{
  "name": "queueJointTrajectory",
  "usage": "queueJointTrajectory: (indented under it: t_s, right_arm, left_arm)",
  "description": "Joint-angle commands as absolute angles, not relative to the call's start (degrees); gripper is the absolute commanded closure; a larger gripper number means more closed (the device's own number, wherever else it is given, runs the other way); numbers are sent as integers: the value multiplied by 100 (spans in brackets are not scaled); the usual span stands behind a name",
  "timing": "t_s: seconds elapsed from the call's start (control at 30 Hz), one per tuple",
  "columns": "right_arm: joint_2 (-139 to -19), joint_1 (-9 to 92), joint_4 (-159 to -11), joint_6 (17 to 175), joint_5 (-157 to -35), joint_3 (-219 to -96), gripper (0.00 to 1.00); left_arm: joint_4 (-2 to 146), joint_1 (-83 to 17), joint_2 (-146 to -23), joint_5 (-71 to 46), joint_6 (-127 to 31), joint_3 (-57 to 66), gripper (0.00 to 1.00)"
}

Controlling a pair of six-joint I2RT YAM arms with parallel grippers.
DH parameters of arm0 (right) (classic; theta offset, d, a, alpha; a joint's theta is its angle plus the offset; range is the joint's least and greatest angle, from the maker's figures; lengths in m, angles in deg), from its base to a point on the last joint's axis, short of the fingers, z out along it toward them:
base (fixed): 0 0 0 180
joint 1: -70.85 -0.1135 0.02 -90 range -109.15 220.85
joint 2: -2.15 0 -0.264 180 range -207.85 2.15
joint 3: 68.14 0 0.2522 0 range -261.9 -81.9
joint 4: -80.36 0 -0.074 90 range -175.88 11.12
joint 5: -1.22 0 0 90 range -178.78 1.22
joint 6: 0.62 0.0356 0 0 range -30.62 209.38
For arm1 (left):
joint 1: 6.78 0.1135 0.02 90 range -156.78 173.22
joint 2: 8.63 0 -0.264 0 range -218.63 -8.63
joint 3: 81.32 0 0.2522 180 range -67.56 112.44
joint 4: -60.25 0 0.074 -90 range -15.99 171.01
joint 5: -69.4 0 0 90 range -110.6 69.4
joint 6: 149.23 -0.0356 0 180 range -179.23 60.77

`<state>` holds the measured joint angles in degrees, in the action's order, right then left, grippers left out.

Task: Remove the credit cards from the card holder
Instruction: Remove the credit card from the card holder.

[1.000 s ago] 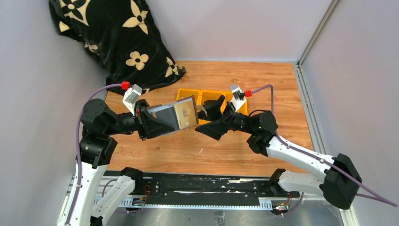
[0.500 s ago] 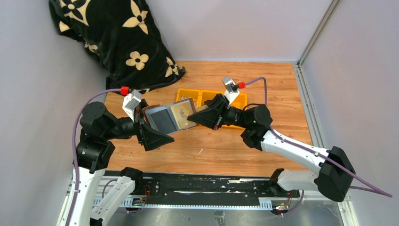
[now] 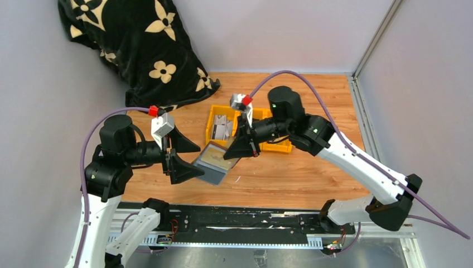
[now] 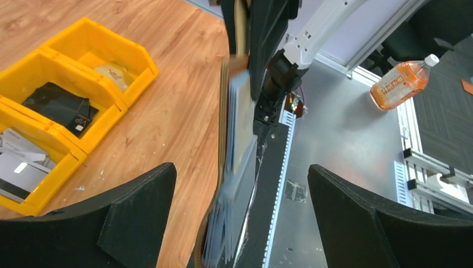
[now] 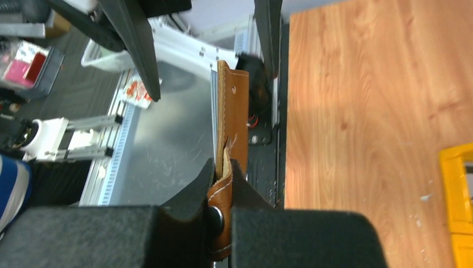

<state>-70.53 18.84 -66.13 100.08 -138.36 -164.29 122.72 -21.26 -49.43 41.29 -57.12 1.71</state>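
Right gripper (image 5: 222,167) has the prize: fingers pressed tight together on the brown leather flap of the card holder (image 3: 215,162), right by the snap stud, as the right wrist view shows. It holds the wallet out over the table (image 3: 312,95), in front of the yellow bins (image 4: 139,78) and toward the middle of the near edge. The wallet is tilted, with its inner face turned up to the overhead camera. Whether its lower corner touches the wood, I cannot tell.

Left gripper (image 3: 189,157) is spread wide and grips nothing. Its two fingers bracket the holder's free end, one on each side, with daylight between them and the leather in the left wrist view.

So where does the job stand? Partway, by the look of it. The bins already hold cards: a black card (image 4: 56,106) in the middle compartment, a pale card (image 4: 114,72) in the far one, and grey cards (image 4: 14,162) in the near one.

The holder is not done, though. Edge-on from the left wrist, thin light sheets show against the leather, blurred, and they read as cards left inside. How many, I cannot say.

What remains, as I judge it: close the left fingers on one of those edges, draw it free while the right keeps the wallet steady, and drop it in a bin.
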Motion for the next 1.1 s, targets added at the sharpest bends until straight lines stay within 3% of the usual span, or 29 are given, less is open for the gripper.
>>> queueJointTrajectory:
  t_s: [0.0, 0.23, 0.33, 0.4, 0.57, 0.67, 0.77, 0.93, 1.07]
  right_arm:
    - [-7393, 1555, -4844, 8797, -13963, -17052, 100]
    - [-8173, 1240, -4209, 8499, -13887, -17886, 100]
    - [-8475, 1114, -4076, 8420, -13903, -18199, 100]
    - [-8685, 1050, -3951, 8375, -13912, -18453, 100]
    - [-9094, 994, -3837, 8382, -13966, -19024, 100]
    - [-9035, 1073, -4138, 8520, -13913, -18924, 73]
    - [-8380, 1349, -5636, 9422, -14103, -17959, 58]
    - [-6911, 1837, -10989, 12302, -13962, -14546, 43]
    - [-6404, 1838, -13145, 13350, -13273, -13309, 42]
  left_arm:
    - [12449, -2163, -5081, 4452, -6151, -4, 6]
    - [12433, -2163, -5212, 5221, -5953, -592, 21]
    - [12434, -2163, -5162, 5351, -5854, -762, 33]
    - [12436, -2167, -5131, 5419, -5774, -832, 44]
    - [12429, -2164, -5047, 5455, -5794, -979, 83]
    - [12437, -2168, -5042, 5375, -5829, -857, 100]
    - [12450, -2163, -5095, 5282, -5844, -522, 100]
    - [12485, -2164, -5329, 5245, -5764, 125, 100]
    - [12481, -2163, -5400, 5145, -5668, 453, 100]
